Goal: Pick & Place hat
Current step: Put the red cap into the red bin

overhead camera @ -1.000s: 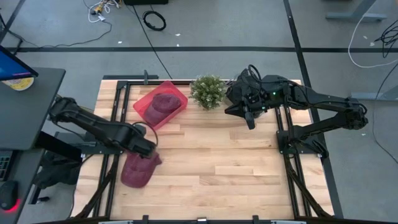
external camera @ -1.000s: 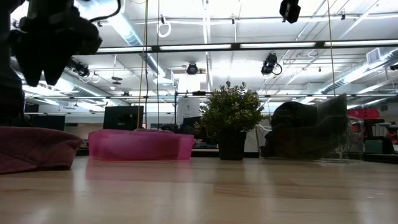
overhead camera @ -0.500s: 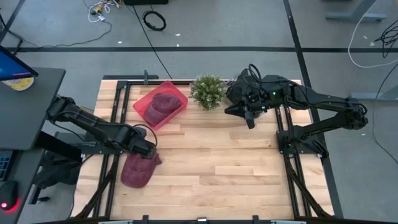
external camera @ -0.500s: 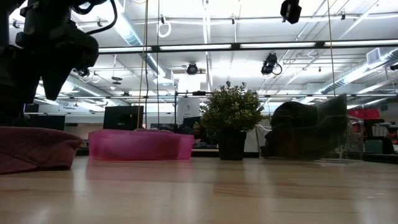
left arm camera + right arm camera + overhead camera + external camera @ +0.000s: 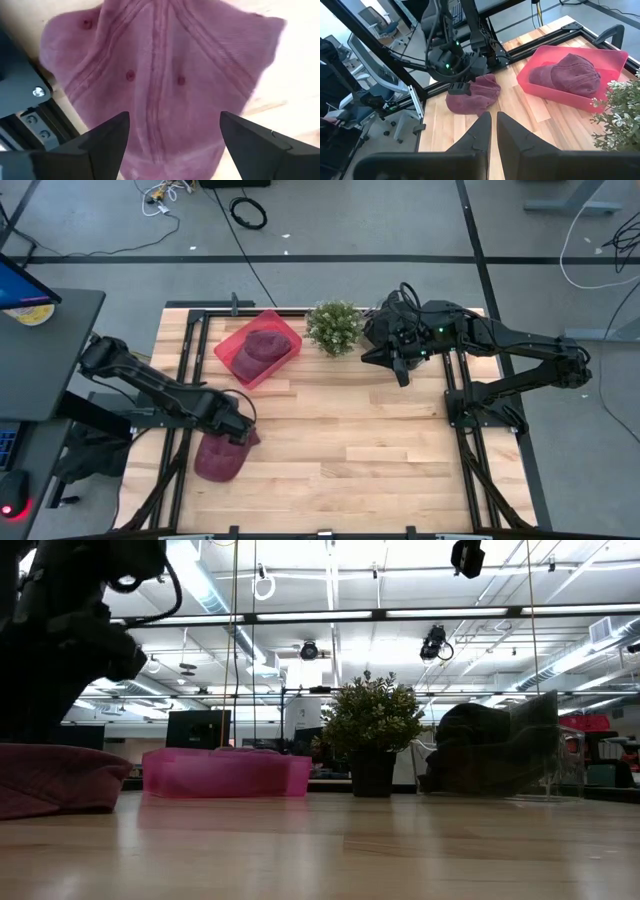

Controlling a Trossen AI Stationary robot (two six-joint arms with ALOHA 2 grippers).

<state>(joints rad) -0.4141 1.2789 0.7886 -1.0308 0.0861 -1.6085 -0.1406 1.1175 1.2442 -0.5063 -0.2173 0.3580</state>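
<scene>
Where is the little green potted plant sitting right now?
In the high view, the small green potted plant stands at the table's far edge, between the pink plastic tray on its left and the right gripper on its right.

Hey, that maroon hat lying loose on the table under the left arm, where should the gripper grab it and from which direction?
Probably the raised crown of the hat, taken straight down from above. It lies flat on the wooden table, so there is no edge to get under, but the soft seamed cloth should bunch between the fingers. The left gripper is open right over it, fingers either side of the center seam. The right gripper waits by the plant.
</scene>
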